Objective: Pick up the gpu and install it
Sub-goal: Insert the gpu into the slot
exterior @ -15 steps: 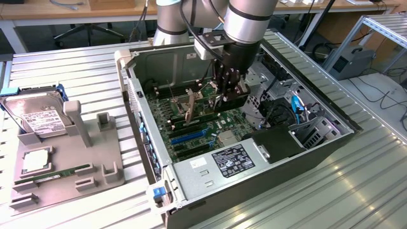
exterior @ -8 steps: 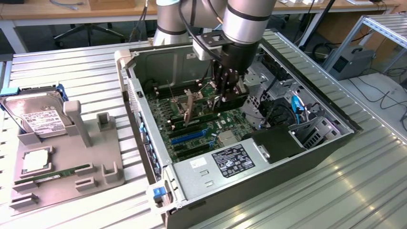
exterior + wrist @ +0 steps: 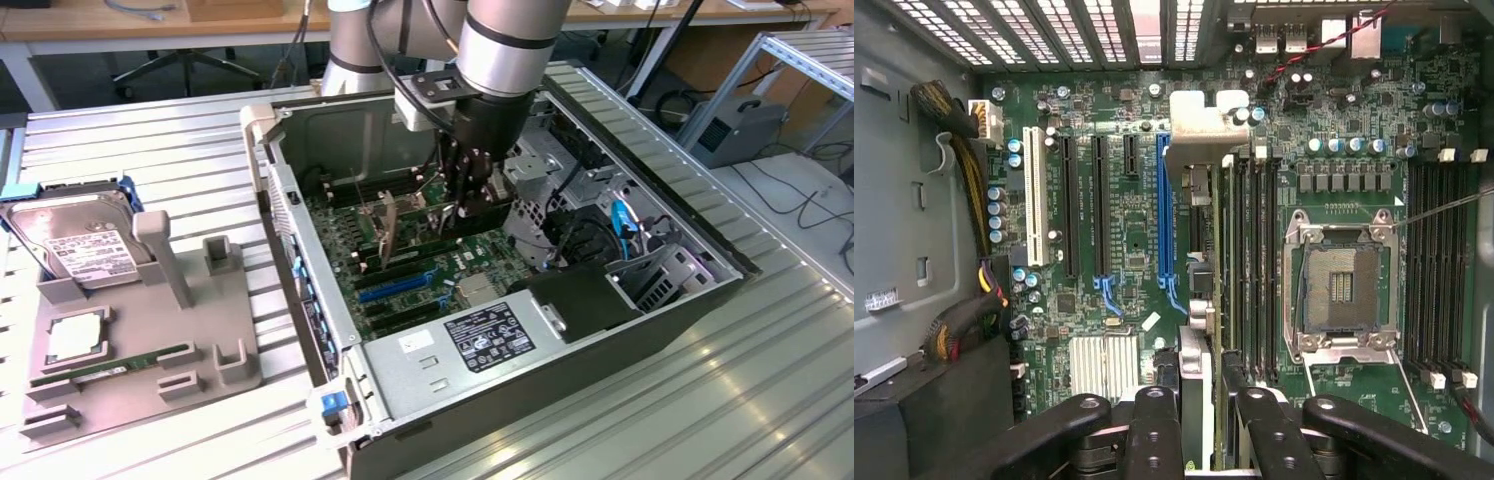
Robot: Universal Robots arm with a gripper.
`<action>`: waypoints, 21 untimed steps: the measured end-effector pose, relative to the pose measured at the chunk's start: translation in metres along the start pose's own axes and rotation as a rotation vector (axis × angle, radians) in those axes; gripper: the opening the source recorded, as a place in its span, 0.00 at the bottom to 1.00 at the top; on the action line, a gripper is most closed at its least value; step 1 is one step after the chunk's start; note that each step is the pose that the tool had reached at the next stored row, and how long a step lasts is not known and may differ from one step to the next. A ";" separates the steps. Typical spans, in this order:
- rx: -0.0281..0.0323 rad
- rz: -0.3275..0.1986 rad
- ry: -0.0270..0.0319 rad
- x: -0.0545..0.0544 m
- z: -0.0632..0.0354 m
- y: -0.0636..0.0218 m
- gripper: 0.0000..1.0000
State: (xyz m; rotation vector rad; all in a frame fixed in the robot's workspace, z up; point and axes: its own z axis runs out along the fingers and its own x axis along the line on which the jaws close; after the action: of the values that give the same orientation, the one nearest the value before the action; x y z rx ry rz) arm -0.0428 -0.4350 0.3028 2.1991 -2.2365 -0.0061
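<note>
Gripping the gpu (image 3: 1199, 300) edge-on, half-open claw (image 3: 1199, 420) above the motherboard (image 3: 1124, 250).

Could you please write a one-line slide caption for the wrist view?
The claw holds the graphics card edge-on above the motherboard, beside the blue slot.

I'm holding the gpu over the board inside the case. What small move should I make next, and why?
Probably nudge the gpu sideways toward the long blue slot before lowering. The fingers clamp it edge-on above the motherboard, and its edge seems to lie beside that slot, nearer the memory slots, not seated.
</note>
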 end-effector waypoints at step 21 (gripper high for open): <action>0.0000 0.000 0.0000 0.000 0.0013 0.0093 0.27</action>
State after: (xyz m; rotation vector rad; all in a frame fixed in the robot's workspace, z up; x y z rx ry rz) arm -0.0521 -0.4353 0.3015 2.1991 -2.2365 -0.0061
